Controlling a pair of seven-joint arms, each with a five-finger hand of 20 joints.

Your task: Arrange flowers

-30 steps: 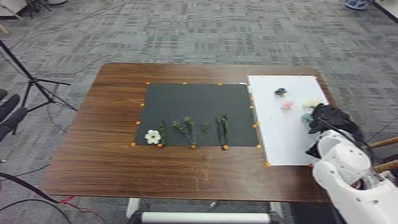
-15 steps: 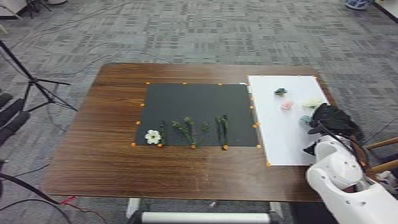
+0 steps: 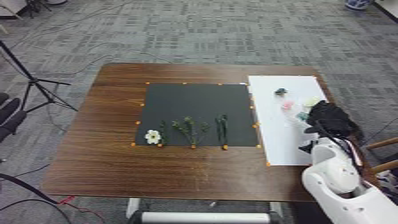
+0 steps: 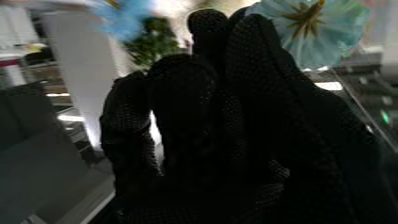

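Fingers [image 4: 182, 85] nearly closed, the right hand [image 3: 330, 120] pinches 1 pale-blue flower [image 4: 336, 42].

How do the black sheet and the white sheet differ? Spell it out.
The black sheet is wider than it is deep; the white sheet is longer and narrower. The black sheet carries the white flower and green stems, while the white sheet bears other blooms, including the pink flower. Both lie flat on the table, with orange marks at their edges.
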